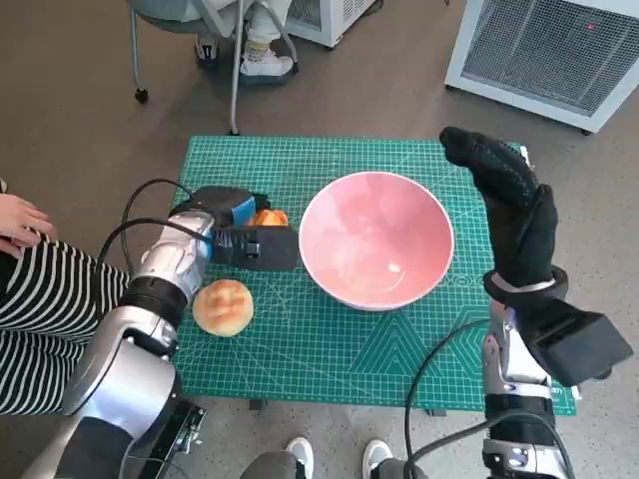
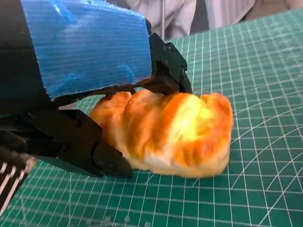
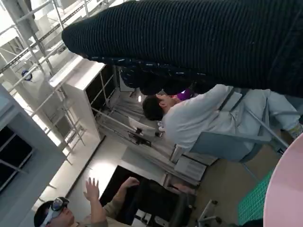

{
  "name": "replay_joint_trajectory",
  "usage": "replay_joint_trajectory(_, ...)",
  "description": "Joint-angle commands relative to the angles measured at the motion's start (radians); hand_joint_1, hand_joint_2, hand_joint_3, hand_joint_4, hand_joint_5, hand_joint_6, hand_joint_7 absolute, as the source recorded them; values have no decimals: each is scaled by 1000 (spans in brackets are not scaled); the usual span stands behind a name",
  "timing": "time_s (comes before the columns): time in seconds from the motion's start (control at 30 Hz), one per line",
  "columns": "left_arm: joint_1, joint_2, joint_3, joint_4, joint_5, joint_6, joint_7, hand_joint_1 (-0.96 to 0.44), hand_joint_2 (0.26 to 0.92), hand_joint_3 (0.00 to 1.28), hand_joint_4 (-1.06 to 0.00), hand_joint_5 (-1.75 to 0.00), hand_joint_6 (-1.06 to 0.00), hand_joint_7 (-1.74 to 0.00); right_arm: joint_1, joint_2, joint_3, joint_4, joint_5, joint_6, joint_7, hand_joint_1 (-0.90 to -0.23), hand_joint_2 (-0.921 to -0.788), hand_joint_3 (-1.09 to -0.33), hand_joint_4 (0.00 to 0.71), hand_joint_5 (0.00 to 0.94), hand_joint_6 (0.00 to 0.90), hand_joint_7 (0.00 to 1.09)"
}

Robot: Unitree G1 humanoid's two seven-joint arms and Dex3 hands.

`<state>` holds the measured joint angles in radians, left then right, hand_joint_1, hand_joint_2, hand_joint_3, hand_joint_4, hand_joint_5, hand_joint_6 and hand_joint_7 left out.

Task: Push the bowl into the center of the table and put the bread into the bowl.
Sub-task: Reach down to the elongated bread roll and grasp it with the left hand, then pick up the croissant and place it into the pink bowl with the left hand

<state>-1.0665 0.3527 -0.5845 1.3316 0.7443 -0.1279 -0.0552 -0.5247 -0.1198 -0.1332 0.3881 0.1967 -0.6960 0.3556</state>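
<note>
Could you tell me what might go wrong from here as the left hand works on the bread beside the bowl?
1. The left hand has fingers over the golden bread, which lies on the mat; a shallow hold could let it slip.
2. A round bun lies beside the left forearm and might get nudged.
3. The pink bowl is close, so the hand could bump its rim.

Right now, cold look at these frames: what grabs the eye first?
The big pink bowl sitting mid-mat on the green cutting mat. Left of it, the left hand closes on an orange-crusted bread, a round bun lying nearer the robot. The gloved right hand hangs raised beside the bowl's right rim.
</note>
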Motion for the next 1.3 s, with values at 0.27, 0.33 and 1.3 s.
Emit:
replay_joint_trajectory(0.27,19,30,25,6,-17,-56,77,0,901,75,-749,-1203,-642,-1051,32,-4,1,8,13,15,2,-721,-921,-726,152,2,76,398)
replay_joint_trajectory(0.33,15,32,31,4,-21,-61,83,0,911,78,-722,-1228,-618,-1079,32,-4,1,8,14,15,3,-721,-921,-726,152,2,75,399)
replay_joint_trajectory(1.3,95,130,282,-593,-178,-295,229,1,915,29,-784,-1061,-634,-1160,44,-13,-6,-8,32,12,10,-694,-921,-731,155,2,65,418)
